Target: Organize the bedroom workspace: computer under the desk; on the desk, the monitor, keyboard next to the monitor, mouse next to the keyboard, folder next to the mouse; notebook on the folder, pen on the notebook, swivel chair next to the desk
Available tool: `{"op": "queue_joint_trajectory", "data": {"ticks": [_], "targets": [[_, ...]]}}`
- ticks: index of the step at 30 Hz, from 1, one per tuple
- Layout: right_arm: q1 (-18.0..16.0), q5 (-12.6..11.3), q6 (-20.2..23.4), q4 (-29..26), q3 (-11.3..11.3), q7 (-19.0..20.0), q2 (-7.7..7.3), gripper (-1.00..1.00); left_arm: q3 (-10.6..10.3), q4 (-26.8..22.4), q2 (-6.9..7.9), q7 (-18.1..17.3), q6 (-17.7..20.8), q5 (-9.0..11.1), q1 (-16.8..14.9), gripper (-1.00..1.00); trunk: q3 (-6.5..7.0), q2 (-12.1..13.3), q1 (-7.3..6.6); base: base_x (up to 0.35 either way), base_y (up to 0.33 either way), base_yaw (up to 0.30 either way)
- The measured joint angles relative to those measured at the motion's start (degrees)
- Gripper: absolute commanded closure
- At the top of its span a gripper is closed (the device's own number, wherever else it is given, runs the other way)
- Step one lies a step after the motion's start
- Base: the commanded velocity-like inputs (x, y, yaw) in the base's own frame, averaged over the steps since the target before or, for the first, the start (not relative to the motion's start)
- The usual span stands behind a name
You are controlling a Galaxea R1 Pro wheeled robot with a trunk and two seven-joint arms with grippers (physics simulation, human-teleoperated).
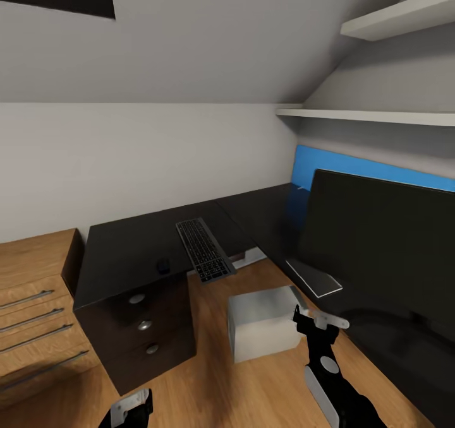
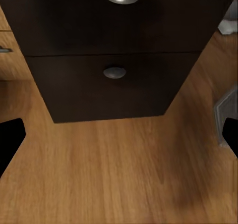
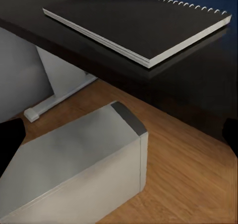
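Observation:
The black desk [image 1: 126, 251] runs along the wall and turns down the right side. On it lie the keyboard [image 1: 202, 249] and, left of that, the small black mouse [image 1: 163, 265]. The wide dark monitor [image 1: 385, 245] stands on the right wing, with the notebook [image 1: 314, 278] [image 3: 144, 23] flat beside it. On the floor in the desk's inner corner sits the grey computer [image 1: 262, 324] [image 3: 74, 164]. My right gripper [image 1: 316, 319] hovers open just above the computer's right end. Low down, my left gripper [image 1: 134, 404] is open and faces the desk drawers [image 2: 114, 73]. The folder, pen and swivel chair are out of view.
A light wooden cabinet [image 1: 38, 314] with bar handles stands left of the desk. A bright blue panel [image 1: 354, 166] rises behind the monitor. White shelves [image 1: 379, 115] hang over the right wing. A white desk leg [image 3: 59, 100] rests on the wooden floor [image 1: 208, 384] behind the computer.

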Motion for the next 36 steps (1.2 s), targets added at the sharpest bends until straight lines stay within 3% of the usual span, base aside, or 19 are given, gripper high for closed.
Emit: {"op": "queue_joint_trajectory", "data": {"ticks": [10,15,20,24,28,33,36], "targets": [[-0.01,0.16,-0.01,0.04,0.82,0.16,0.06,-1.00,0.00,0.03,0.01,0.00,0.00,0.00,0.01,-1.00,0.00,0.00,0.00,0.000,0.000,-0.087],[0.00,2.96,2.95,-0.16,7.21,0.09,0.36,-1.00,0.00,1.64,0.00,0.01,-0.06,-0.04,0.01,-1.00,0.00,0.00,0.00,0.000,0.000,-0.004],[-0.02,4.01,7.36,-3.27,9.13,0.33,0.33,-1.00,-0.01,2.26,0.00,0.01,-0.09,-0.02,0.01,-1.00,0.00,0.00,0.00,0.000,0.000,0.000],[-0.05,4.18,8.08,-4.39,9.32,0.20,0.21,-1.00,-0.01,2.34,0.03,0.04,-0.09,-0.01,0.01,-1.00,0.00,0.00,0.00,0.000,0.000,0.000],[-0.08,4.07,7.71,-4.90,7.74,0.05,0.14,-1.00,0.06,2.37,0.05,0.08,-0.15,0.06,0.01,-1.00,0.00,0.00,0.00,0.000,0.000,0.000],[-0.09,3.80,5.10,-5.01,1.47,0.32,0.32,-1.00,0.08,2.38,0.05,0.10,-0.17,0.08,0.01,-1.00,0.00,0.00,0.00,0.004,0.000,0.000],[-0.08,3.77,4.43,-4.64,-0.31,1.35,0.28,-1.00,0.12,2.40,0.05,0.10,-0.13,0.11,0.01,-1.00,0.00,0.00,-0.01,0.097,0.000,0.000]]}}
